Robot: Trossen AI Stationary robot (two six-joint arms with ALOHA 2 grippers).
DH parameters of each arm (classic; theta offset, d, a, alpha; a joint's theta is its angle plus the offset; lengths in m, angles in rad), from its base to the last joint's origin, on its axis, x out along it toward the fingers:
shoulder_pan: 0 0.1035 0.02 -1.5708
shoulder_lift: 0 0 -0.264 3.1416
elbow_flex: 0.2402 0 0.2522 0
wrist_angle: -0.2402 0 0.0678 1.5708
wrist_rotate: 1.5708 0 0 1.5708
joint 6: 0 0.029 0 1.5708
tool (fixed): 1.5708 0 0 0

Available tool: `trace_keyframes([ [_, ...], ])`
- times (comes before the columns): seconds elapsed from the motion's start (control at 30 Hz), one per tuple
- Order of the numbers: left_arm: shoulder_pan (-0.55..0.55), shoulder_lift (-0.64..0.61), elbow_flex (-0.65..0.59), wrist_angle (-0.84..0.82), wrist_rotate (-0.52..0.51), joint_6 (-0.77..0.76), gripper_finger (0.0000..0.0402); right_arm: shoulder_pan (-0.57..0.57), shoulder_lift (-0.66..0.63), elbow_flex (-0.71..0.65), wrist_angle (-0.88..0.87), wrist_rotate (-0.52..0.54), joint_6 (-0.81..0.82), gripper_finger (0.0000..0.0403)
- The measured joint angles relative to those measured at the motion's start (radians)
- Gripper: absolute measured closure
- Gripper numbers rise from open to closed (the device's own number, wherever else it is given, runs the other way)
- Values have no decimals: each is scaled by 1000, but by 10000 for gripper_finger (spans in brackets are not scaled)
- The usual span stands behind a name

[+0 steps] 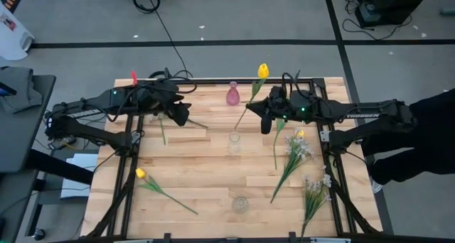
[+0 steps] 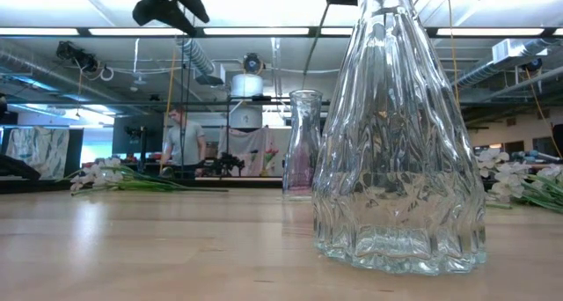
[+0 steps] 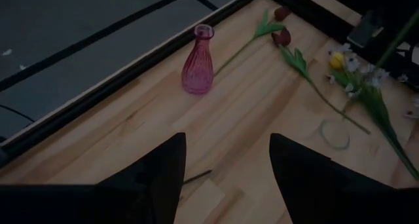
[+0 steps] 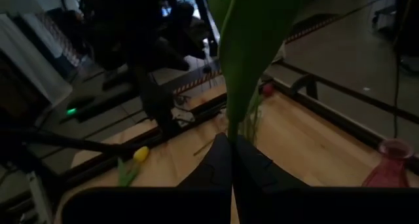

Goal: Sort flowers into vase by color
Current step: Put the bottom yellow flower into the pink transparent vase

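Right hand (image 1: 264,112) clamping yellow tulip (image 1: 262,71), stem partly hidden

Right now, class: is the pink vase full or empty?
Empty: the pink vase stands upright with no stem in its neck; flowers lie on the table.

White "TROSSEN" lettering on the right arm (image 1: 359,116), no other text legible

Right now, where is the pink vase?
In the high view the pink vase stands at the table's far edge, near the middle, just left of the yellow tulip held by the right gripper.
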Motion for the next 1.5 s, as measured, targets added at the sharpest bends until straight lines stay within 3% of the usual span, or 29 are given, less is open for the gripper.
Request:
trace_keyframes([
  [0.37,0,24,0,91,32,-10,177,28,0,0,-3,0,-11,396],
  [0.53,0,23,0,119,52,-58,177,-14,1,0,29,131,-123,396],
  [0.6,0,23,0,121,58,-60,177,-67,7,0,43,138,-159,396],
  [0.83,0,23,0,129,139,-74,177,-312,38,0,117,-90,-217,396],
  [1.03,0,23,0,129,142,-74,177,-456,99,1,234,-246,-229,396],
  [1.2,0,25,0,133,141,-48,177,-506,195,1,355,-327,-232,396],
  [1.5,0,27,0,128,142,-27,177,-538,315,2,396,-376,-264,396],
])
